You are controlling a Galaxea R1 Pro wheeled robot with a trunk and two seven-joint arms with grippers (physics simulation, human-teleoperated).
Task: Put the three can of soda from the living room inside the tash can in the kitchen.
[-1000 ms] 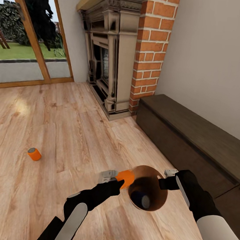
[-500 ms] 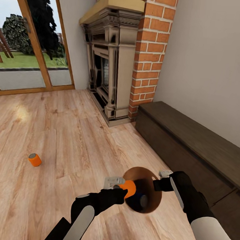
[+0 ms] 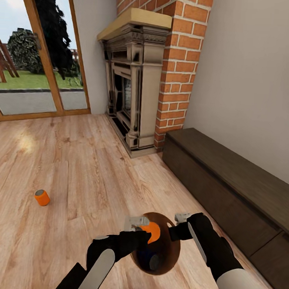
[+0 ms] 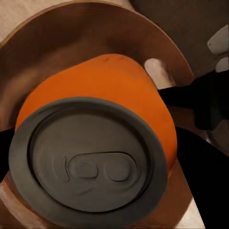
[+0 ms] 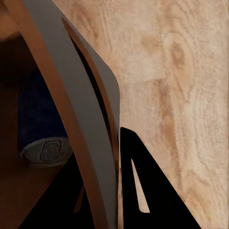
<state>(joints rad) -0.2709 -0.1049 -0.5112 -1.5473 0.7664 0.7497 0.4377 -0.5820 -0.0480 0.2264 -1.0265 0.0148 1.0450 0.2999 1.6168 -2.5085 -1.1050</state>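
Soda cans, left to right: a loose orange can (image 3: 41, 197) lies on the floor (image 3: 74, 165) far left of my left gripper (image 3: 143, 231), which pinches another orange can (image 3: 151, 231) over the bin (image 3: 164, 266) my right gripper (image 3: 173, 229) clamps by the rim; a blue can (image 5: 40, 124) sits inside.

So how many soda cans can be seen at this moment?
3. One orange can lies on the floor at left. A second orange can is held by the left hand at the bin mouth. A blue can is inside the bin, which the right hand grips.
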